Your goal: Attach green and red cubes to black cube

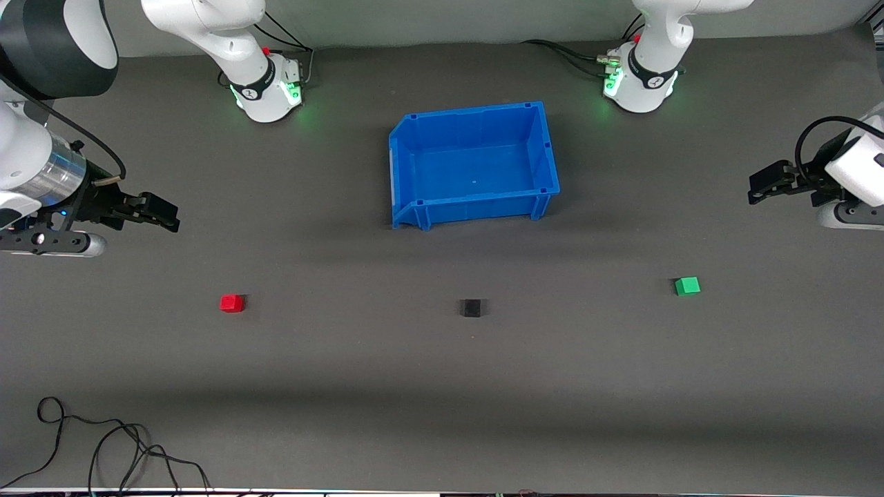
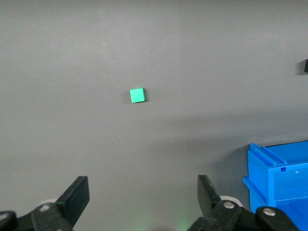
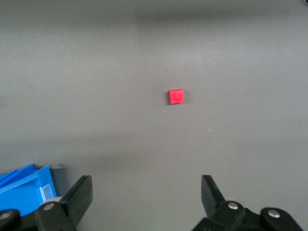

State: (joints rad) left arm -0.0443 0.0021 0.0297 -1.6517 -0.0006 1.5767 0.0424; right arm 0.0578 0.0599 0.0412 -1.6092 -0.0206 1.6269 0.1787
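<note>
Risk of knocking small cubes away on descent: left gripper [image 2: 140,199] fingers wide, green cube [image 2: 137,95] well ahead; right gripper [image 3: 147,197] fingers wide, red cube [image 3: 176,96] ahead; black cube [image 1: 472,308] between, untouched.

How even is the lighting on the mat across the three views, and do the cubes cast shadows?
Front view: broad soft shadow bands cross the mat; the black cube barely stands out. Left wrist view: the green cube is sharp, with a thin shadow edge. Right wrist view: the red cube likewise; a dim band crosses the mat.
</note>
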